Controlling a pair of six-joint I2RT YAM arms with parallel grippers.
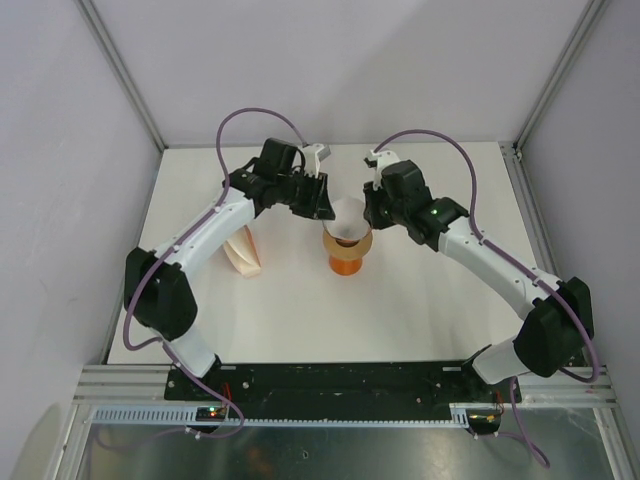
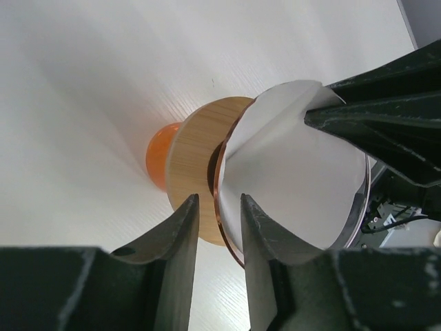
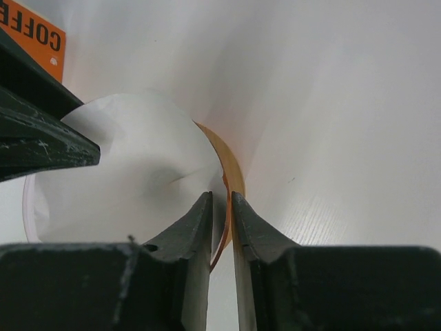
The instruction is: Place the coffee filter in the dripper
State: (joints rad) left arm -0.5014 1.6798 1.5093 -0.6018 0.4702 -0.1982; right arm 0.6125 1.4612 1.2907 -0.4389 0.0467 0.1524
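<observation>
The white paper coffee filter sits opened inside the dripper, a pinkish-orange cone with a thin rim and a wooden collar. My left gripper straddles the rim's left side, jaws apart with daylight beside the rim. On the opposite side my right gripper straddles the rim and the filter's edge. Its jaws stand narrowly apart, one finger inside the paper and one outside.
The dripper stands on an orange cup at the table's middle. A cream stack of folded filters with an orange label lies left of it, under my left arm. Walls enclose the white table.
</observation>
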